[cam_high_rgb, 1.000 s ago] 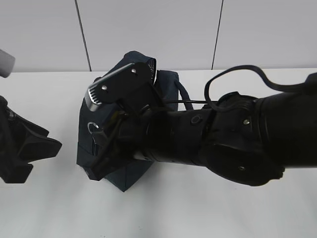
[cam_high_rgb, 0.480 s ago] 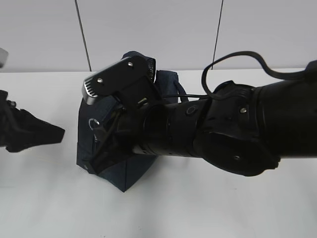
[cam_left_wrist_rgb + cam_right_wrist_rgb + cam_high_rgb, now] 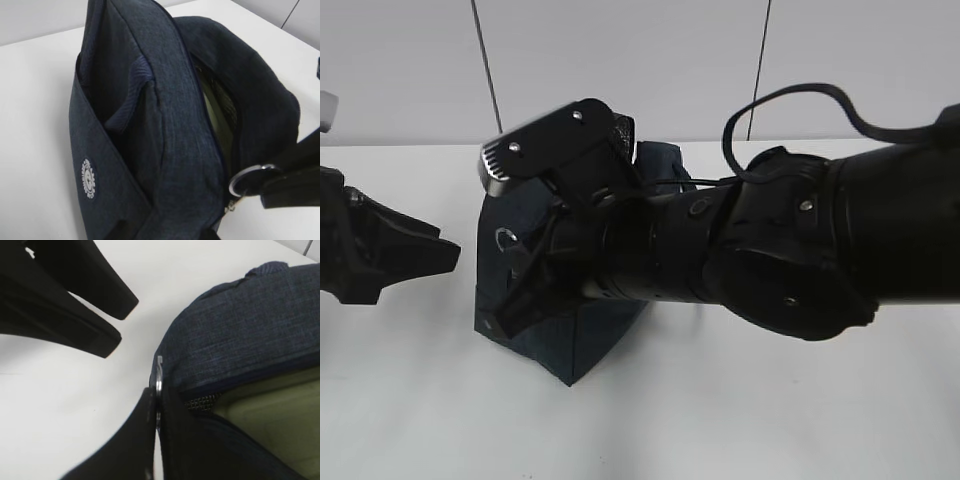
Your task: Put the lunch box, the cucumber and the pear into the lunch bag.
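Note:
The dark navy lunch bag (image 3: 575,335) stands mid-table, its top zipper partly open. It fills the left wrist view (image 3: 150,125). My right gripper (image 3: 156,405) reaches across the bag and is shut on the silver ring pull (image 3: 158,377), which also shows in the left wrist view (image 3: 247,180). A pale sage-green surface (image 3: 270,415) shows inside the opening; I cannot tell whether it is the lunch box lid. My left gripper (image 3: 440,258) is open and empty, just left of the bag's end. The cucumber and the pear are out of view.
The white table (image 3: 720,420) runs back to a pale panelled wall (image 3: 620,60). My bulky right arm (image 3: 790,260) and its cable loop (image 3: 790,100) hide the right half of the bag. The bag's padded handle (image 3: 130,95) lies on its top.
My left gripper has moved right, closer to the bag's end. My right gripper has shifted slightly left and up, still holding the ring pull.

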{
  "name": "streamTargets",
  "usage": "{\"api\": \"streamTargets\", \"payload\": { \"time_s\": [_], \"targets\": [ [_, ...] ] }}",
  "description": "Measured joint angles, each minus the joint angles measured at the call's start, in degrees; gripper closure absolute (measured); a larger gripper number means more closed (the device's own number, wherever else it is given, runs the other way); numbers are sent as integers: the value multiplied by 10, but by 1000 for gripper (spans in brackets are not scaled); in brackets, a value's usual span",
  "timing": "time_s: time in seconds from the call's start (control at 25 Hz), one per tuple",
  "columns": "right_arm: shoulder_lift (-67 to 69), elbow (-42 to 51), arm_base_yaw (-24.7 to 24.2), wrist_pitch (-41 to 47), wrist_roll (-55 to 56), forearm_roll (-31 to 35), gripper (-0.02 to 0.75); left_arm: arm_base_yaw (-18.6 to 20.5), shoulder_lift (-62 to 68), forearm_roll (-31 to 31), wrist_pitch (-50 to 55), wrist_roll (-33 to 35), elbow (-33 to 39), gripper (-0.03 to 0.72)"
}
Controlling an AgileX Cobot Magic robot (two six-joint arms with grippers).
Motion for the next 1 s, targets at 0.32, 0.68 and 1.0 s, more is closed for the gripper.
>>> {"api": "streamTargets", "payload": {
  "time_s": [0.32, 0.68, 1.0],
  "targets": [
    [0, 0, 0, 4, 0, 0, 738, -2, 45, -71, 3, 136, 0, 423],
    [0, 0, 0, 4, 0, 0, 738, -2, 98, -135, 38, 256, 0, 419],
    [0, -1, 0, 6, 0, 0, 738, -2, 123, -165, 55, 265, -1, 421]
  ]
}}
